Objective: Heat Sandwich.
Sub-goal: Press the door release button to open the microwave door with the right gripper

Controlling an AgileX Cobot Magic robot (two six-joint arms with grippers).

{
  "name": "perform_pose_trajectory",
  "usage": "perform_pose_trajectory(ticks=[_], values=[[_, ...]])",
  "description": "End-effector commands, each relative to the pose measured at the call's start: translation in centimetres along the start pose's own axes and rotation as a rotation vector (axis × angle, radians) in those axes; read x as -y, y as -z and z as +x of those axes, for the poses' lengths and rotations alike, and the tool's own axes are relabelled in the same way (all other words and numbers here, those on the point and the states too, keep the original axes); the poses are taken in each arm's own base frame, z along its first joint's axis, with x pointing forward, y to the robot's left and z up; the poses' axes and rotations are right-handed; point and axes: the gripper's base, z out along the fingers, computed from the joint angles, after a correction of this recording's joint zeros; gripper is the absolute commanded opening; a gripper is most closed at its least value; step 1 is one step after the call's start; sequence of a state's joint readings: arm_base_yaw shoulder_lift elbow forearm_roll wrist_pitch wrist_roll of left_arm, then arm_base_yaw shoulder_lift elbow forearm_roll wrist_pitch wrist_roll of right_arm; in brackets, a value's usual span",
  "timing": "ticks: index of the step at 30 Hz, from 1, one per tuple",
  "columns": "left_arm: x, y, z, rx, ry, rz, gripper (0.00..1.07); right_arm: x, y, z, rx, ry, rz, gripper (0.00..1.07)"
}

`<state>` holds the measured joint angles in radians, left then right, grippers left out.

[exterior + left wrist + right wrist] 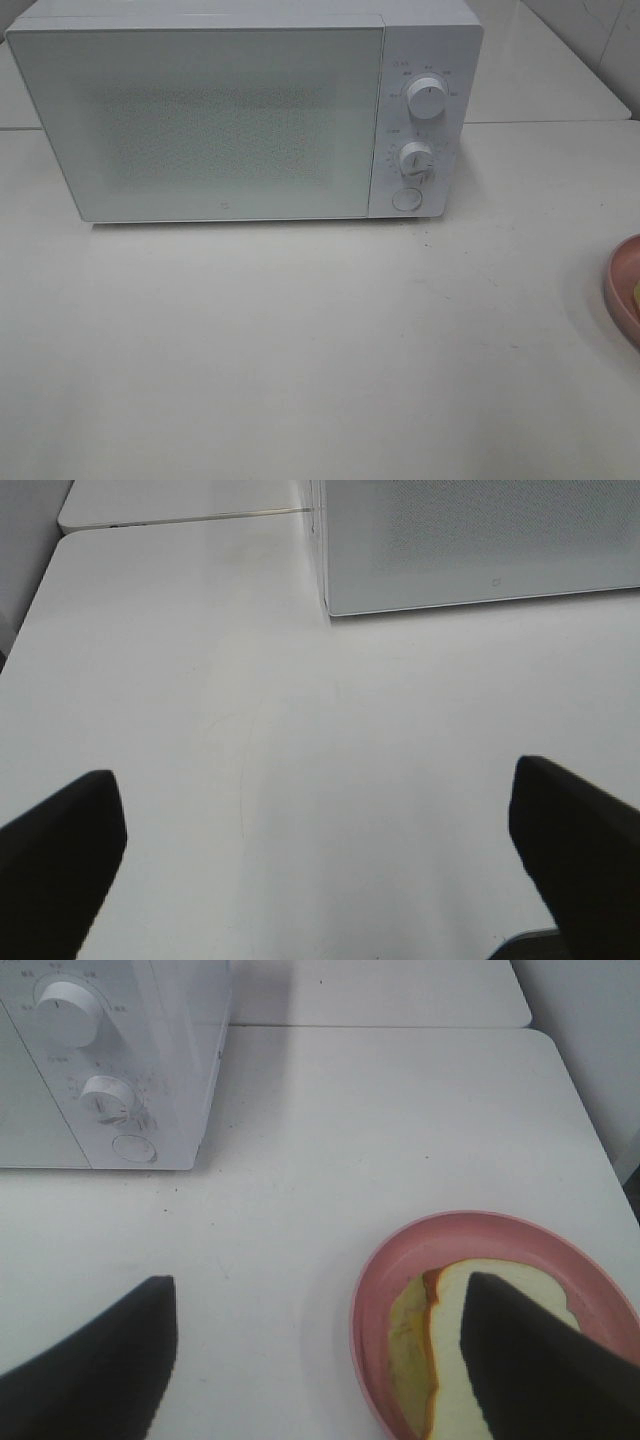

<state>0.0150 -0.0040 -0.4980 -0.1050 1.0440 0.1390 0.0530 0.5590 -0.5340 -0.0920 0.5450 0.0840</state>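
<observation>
Overhead: we have the microwave (250, 15) at 12 o'clock on the white table (300, 350), with its door (200, 125) shut. The control strip is on its 3 o'clock side. From the 12 end down to 6, that strip carries the upper knob (428, 97), the lower knob (415, 160) and the round button (406, 199). The pink plate (622, 290) is at 3 o'clock on the table, cut off by the frame edge and well apart from the microwave.

Right wrist: we see the sandwich (450, 1355) lying flat in the plate (470, 1230). It shows white bread, a tan crust and pale yellow filling (405, 1325) sticking out along one side. The right gripper (318, 1285) is released with jaws wide, grasping nothing. One finger (540, 1370) sits in front of the sandwich and hides part of it. We cannot tell whether that finger touches the bread. The other finger (90, 1360) is over bare table, off the plate. The microwave's knobs and button also show in this view, well apart from the plate.

Left wrist: the left gripper (312, 780) is released, jaws spread fully, with only bare table between them. Both of its fingers (60, 860) are clear of everything. We see a lower front corner of the microwave (480, 540) ahead of it, near but apart.
</observation>
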Motion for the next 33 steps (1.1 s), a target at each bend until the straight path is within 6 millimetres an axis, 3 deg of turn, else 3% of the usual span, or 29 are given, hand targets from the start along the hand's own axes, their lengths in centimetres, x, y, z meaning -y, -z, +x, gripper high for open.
perform_pose_trajectory(ticks=[1,26,33], values=[[0.1,0.3,0.1,0.039,0.01,0.0,1.01,0.0,-0.8,-0.9,0.042,0.0,0.0,0.75],[0.1,0.3,0.1,0.039,0.01,0.0,1.01,-0.9,-8.7,-4.0,0.188,0.011,-0.046,0.75],[0.1,0.3,0.1,0.039,0.01,0.0,1.01,-1.2,-11.2,-3.8,0.265,0.012,-0.068,0.75]])
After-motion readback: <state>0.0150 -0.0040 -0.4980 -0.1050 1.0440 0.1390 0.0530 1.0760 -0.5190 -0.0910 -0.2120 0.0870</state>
